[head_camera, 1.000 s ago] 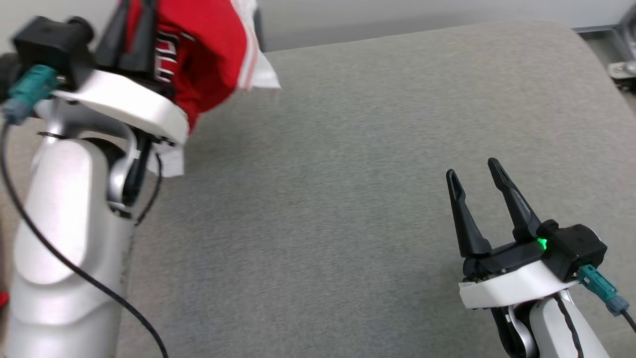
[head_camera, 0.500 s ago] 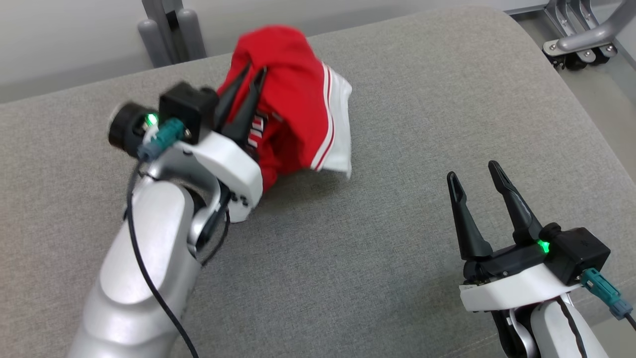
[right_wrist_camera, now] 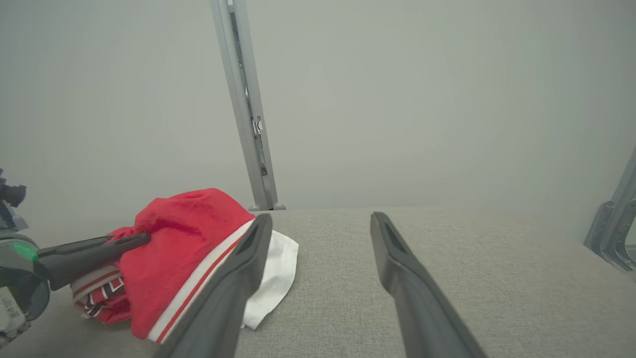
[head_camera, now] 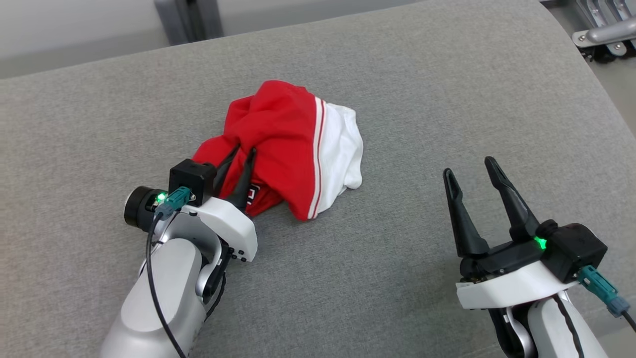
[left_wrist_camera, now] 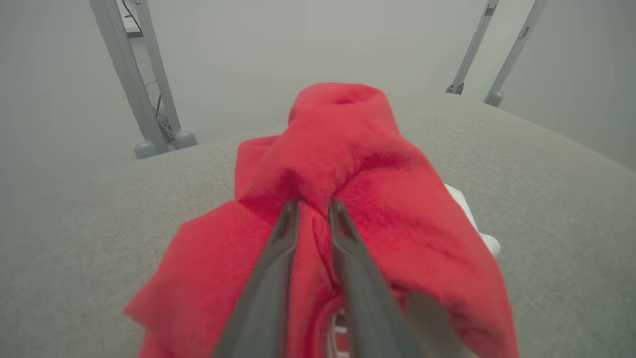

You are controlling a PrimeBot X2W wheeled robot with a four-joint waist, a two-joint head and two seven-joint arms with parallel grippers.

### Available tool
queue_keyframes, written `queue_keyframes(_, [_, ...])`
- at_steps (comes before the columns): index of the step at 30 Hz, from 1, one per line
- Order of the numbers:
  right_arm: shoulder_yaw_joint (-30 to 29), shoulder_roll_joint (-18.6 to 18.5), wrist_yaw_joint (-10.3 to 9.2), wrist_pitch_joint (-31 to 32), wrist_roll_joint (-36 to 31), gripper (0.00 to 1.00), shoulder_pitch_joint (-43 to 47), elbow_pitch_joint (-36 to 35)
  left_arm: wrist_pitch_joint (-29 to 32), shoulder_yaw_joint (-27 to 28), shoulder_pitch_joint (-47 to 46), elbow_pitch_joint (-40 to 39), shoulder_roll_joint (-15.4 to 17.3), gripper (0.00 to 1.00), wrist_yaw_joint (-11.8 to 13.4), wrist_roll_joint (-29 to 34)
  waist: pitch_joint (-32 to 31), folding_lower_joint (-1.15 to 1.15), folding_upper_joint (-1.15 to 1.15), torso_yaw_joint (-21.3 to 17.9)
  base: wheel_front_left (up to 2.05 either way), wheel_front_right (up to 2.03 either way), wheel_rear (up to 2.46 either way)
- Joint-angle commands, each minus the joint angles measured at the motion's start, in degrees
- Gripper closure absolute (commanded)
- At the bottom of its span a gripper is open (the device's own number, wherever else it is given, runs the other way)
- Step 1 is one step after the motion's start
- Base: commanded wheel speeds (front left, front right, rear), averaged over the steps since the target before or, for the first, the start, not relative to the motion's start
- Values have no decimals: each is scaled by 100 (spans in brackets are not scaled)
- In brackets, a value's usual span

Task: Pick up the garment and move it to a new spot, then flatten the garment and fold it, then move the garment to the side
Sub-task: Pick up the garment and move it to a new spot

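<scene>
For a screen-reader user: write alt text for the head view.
A crumpled red and white garment lies in a heap on a grey cushioned surface, with the left gripper pinching a fold at its near left side, dark fingers close together. The right gripper sits open at the lower right, apart from the cloth.

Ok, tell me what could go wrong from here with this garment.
1. The left gripper has a fold of the garment between its narrow-set fingers. Pulling away before they part fully could drag the cloth across the grey surface.
2. The garment lies in a crumpled heap, so a grab to flatten it may catch several layers.
3. The right gripper stands open and apart, so nothing steadies the heap.
</scene>
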Motion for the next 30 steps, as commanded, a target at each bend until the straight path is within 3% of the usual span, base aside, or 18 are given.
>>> queue_keyframes(1, [24, -20, 0, -31, -38, 0, -49, 2, -80, 13, 4, 64, -10, 0, -62, -112, -35, 0, 0, 66, 0, 0, 0])
queue_keyframes(9, [231, -20, 0, -31, -50, 0, 37, 65, -612, 116, 290, -193, -5, 0, 11, -277, -377, 0, 0, 394, 0, 0, 0])
queue_keyframes(16, [218, -19, 0, -31, -74, 0, 191, 191, -802, 388, 1048, -1111, 141, 0, 58, -337, -693, 0, 0, 819, 0, 0, 0])
queue_keyframes(22, [62, -22, 0, -31, -154, 0, 381, 290, -809, 853, 2025, -2419, 48, 0, 218, -61, -934, 0, 0, 1285, 0, 0, 0])
queue_keyframes(30, [-86, -23, 0, -31, -183, 0, 626, 303, -811, 1107, 2832, -3147, -77, 0, 324, 237, -1145, 0, 0, 1571, 0, 0, 0])
